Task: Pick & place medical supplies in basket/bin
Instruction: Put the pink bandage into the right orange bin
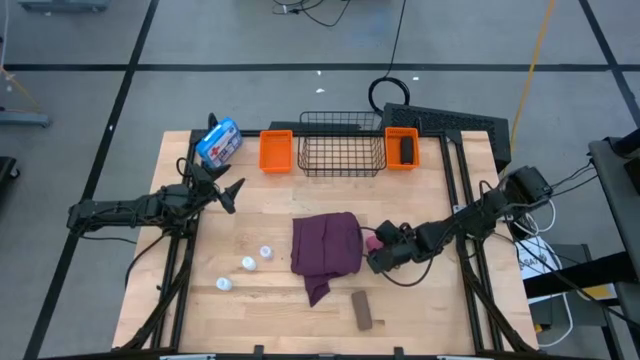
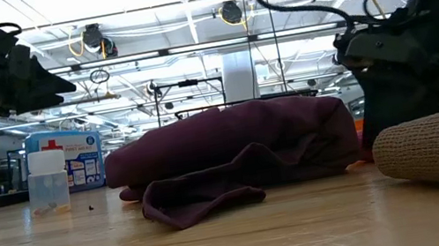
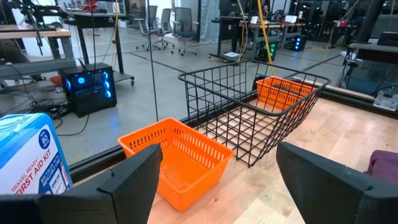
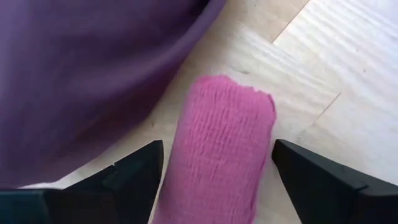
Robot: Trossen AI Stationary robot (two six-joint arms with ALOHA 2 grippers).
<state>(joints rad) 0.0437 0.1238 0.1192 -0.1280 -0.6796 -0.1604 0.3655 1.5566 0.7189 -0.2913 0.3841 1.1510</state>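
Observation:
A pink roll (image 4: 221,155) lies on the table just right of the maroon folded cloth (image 1: 325,250). My right gripper (image 4: 217,180) is open and slants down over the roll, one finger on each side; no touch shows. Three white vials (image 1: 247,264) stand left of the cloth, and a brown roll (image 1: 362,310) lies near the front edge. A black roll (image 1: 408,150) lies in the right orange bin (image 1: 402,148). The black wire basket (image 1: 343,145) stands between that bin and the left orange bin (image 1: 276,150). My left gripper (image 1: 225,190) waits open at the table's left.
A blue-and-white first aid pouch (image 1: 218,142) leans at the far left corner, beside the left orange bin. Dark rails (image 1: 455,200) run along the table's left and right sides. Bare wood lies between the cloth and the baskets.

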